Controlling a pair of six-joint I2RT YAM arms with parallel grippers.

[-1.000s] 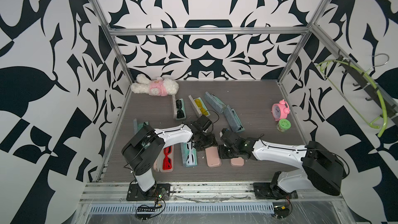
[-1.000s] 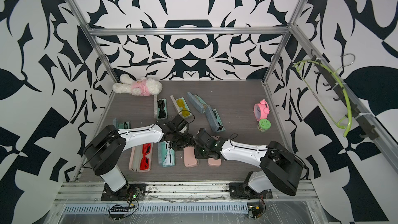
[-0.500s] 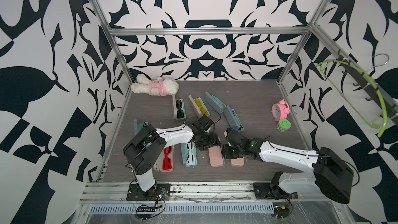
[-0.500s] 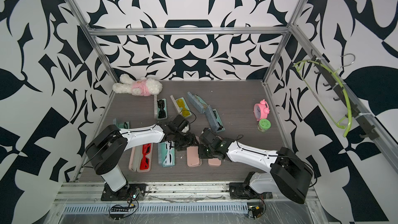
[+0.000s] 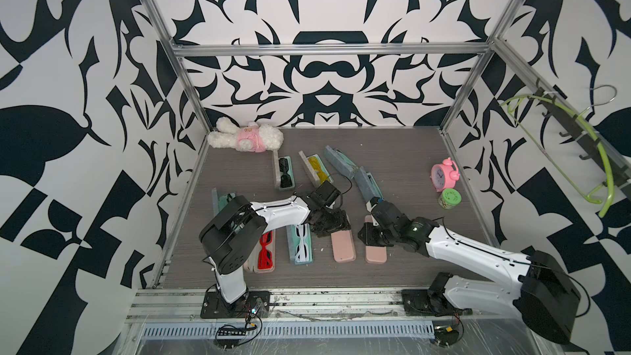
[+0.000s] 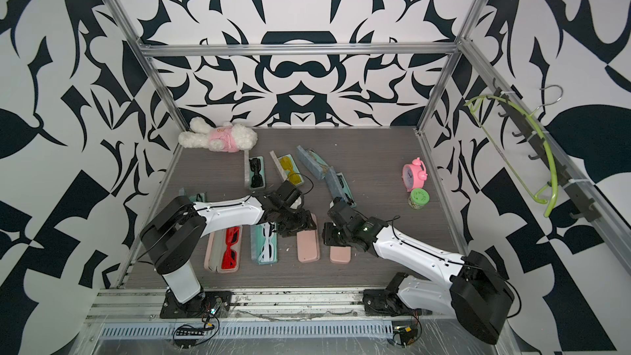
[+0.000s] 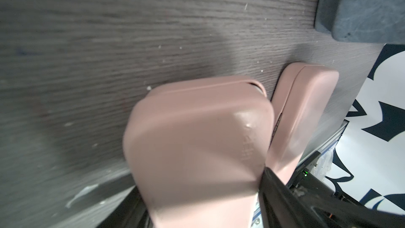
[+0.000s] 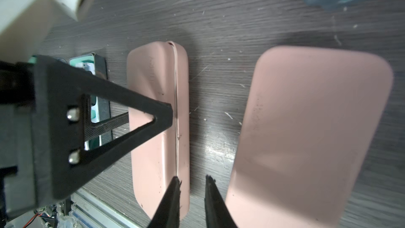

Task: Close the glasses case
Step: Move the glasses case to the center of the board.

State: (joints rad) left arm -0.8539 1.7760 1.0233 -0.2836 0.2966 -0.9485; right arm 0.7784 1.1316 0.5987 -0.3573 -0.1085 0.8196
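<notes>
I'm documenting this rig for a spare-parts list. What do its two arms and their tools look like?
The left arm and right arm have white shells, black joint housings and thin black cables along them. A green light glows near the right wrist. The left tool and right tool have black fingers; the left's are open triangular frames with silver screws.

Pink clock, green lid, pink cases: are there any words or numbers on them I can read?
None reads clearly.
Pink clock: numbers on its face, too small.
Green lid: marks, too small.
Pink case: pressed-in letters, too blurred.
Black box: white print, too blurred.
</notes>
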